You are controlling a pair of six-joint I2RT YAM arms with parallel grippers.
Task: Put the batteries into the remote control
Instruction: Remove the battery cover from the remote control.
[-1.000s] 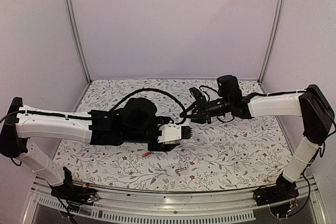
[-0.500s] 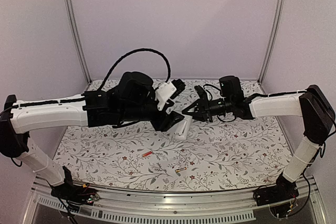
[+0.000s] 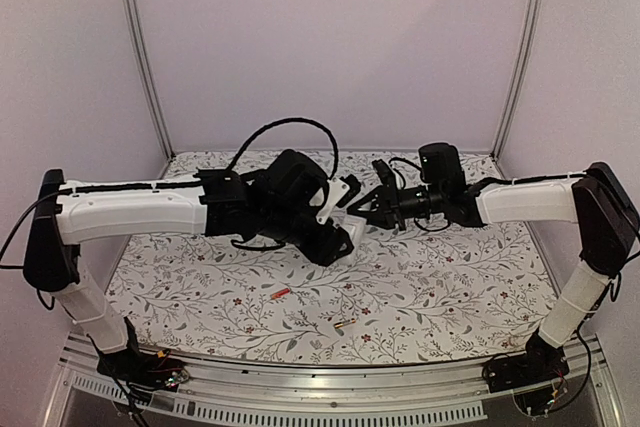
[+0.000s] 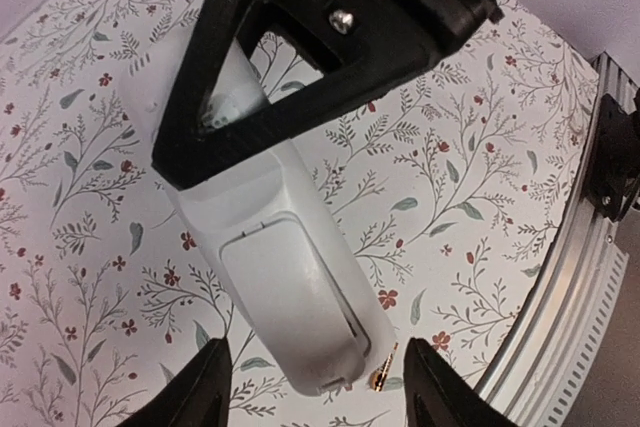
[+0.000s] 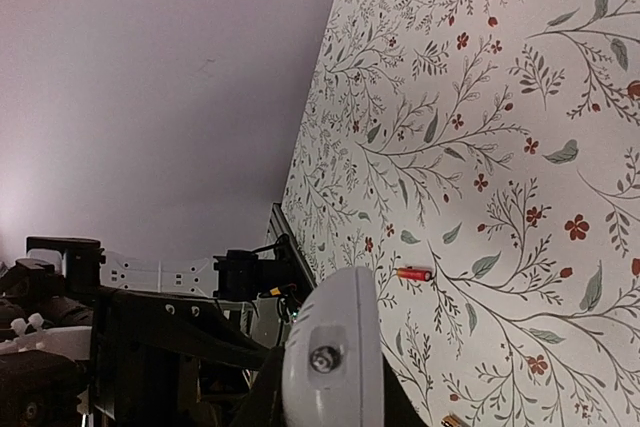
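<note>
The white remote control (image 3: 346,234) hangs in the air over the middle of the table, between the two grippers. My right gripper (image 3: 364,214) is shut on one end of it; in the right wrist view the remote (image 5: 332,357) sits end-on between the jaws (image 5: 330,392). In the left wrist view its plain back with the shut battery cover (image 4: 290,287) faces the camera. My left gripper (image 4: 320,392) is open, fingertips apart on either side of the remote. The red battery (image 3: 280,293) and the dark yellow-marked battery (image 3: 346,324) lie on the table, also in the right wrist view (image 5: 413,274) (image 5: 455,420).
The floral table cover (image 3: 450,287) ends in a metal rail (image 3: 320,387) at the near edge. Grey walls and upright posts (image 3: 140,57) close the back and sides. The left arm's black cable (image 3: 285,127) loops above its wrist.
My left arm turned its gripper by the remote, which was already in the air. The right gripper still grips its end and the left jaws stand apart. The batteries stayed put.
</note>
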